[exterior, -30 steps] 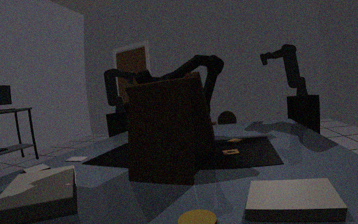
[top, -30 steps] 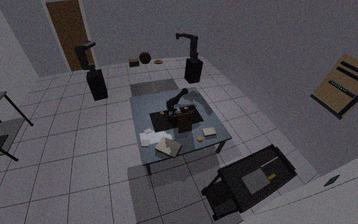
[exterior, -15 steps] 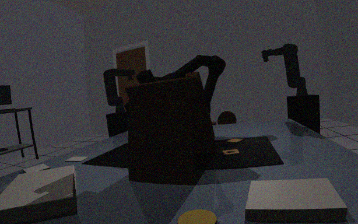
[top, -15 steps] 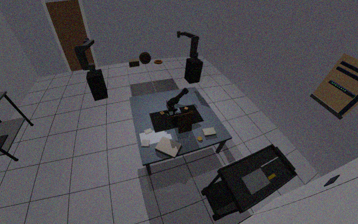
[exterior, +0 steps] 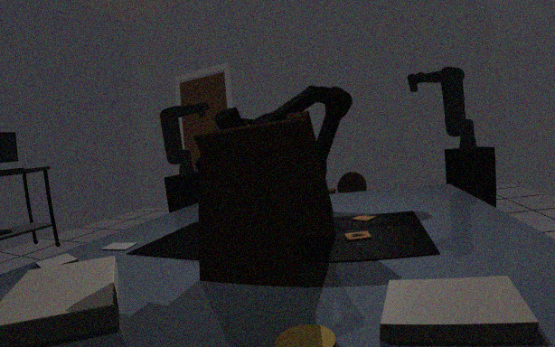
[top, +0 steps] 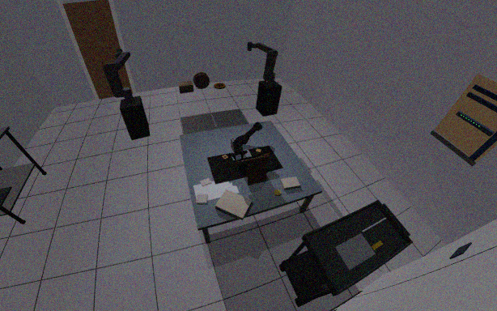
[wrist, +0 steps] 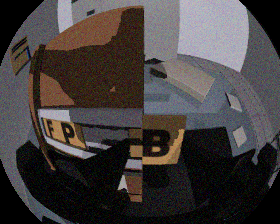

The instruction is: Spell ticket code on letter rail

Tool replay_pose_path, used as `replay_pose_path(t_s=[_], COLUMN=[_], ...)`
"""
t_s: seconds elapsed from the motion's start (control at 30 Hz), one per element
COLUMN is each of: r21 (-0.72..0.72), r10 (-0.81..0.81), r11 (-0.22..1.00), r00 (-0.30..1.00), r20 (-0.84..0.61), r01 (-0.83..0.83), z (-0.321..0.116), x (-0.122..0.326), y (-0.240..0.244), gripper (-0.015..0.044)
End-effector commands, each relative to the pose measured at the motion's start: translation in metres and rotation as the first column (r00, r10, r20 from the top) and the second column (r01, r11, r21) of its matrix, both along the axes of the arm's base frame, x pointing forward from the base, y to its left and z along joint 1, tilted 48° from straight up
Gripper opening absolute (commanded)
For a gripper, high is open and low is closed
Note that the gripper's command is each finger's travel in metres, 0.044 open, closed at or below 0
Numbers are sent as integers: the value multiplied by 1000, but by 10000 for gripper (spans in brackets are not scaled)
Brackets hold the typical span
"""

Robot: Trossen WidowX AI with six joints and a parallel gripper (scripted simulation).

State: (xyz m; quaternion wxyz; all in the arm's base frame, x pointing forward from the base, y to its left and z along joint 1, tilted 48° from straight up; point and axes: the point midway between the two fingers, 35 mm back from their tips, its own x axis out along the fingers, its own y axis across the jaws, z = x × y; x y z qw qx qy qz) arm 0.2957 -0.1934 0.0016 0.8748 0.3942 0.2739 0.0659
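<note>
The wooden board (exterior: 263,203) (wrist: 106,85) stands upright; the exterior camera sees its back. In the wrist view its pale rail (wrist: 61,148) holds an F tile (wrist: 50,129) at the left and a P tile (wrist: 68,133) beside it. My gripper (wrist: 156,143) (top: 240,156) is shut on the B tile (wrist: 166,141), whose letter reads upright. The B tile is right of the P tile with a gap, at the board's right edge; whether it is in the rail is unclear. The exterior view of the gripper is blocked by the board. I cannot read a ticket code.
Loose tiles lie on the black mat (top: 223,174) (exterior: 394,248), two of them right (top: 258,150) of the arm in the exterior view. Pale blocks (top: 234,204) (top: 290,183), papers (top: 215,190) and a yellow disc (top: 278,193) lie on the counter beyond the board.
</note>
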Motion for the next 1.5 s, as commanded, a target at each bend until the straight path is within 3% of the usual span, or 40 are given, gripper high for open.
replay_pose_path(t_s=[0.0, 1.47], r21=[2, 4], r10=[-4, -4], r11=[1000, 1000], r00=[1000, 1000], r20=[-3, -4], r01=[4, 4], z=[1, 17], x=[0, 3], y=[1, 16], gripper=[0, 0])
